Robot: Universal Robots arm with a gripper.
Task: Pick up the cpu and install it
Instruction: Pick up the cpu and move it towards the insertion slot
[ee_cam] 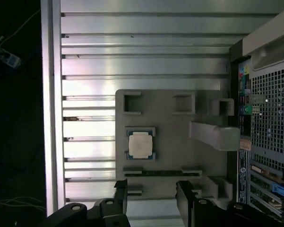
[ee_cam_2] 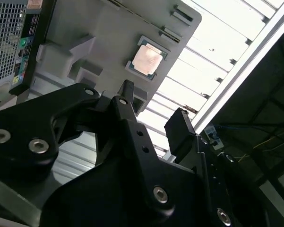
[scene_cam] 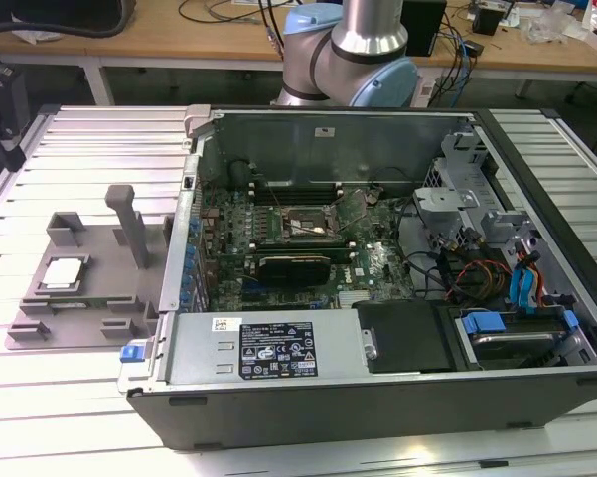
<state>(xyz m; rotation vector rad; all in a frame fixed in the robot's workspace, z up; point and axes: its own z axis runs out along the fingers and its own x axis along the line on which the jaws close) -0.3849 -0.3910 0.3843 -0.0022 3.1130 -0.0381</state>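
So the cpu (scene_cam: 62, 271) sat in its square pocket on the grey tray (scene_cam: 104, 268), off to the exterior view's left of the open PC case (scene_cam: 377, 417). In the first wrist view the gripper (ee_cam: 152, 196) hung above the tray with its fingers spread, holding nothing and clear of the chip.

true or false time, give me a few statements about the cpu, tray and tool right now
1. The small square silver cpu lies in the grey plastic tray. True.
2. The black tool is clamping the cpu. False: it is open, empty and apart from the cpu.
3. The tray sits on the exterior view's right of the open dark computer case. False: it sits on the left.
4. The case's green motherboard is exposed. True.
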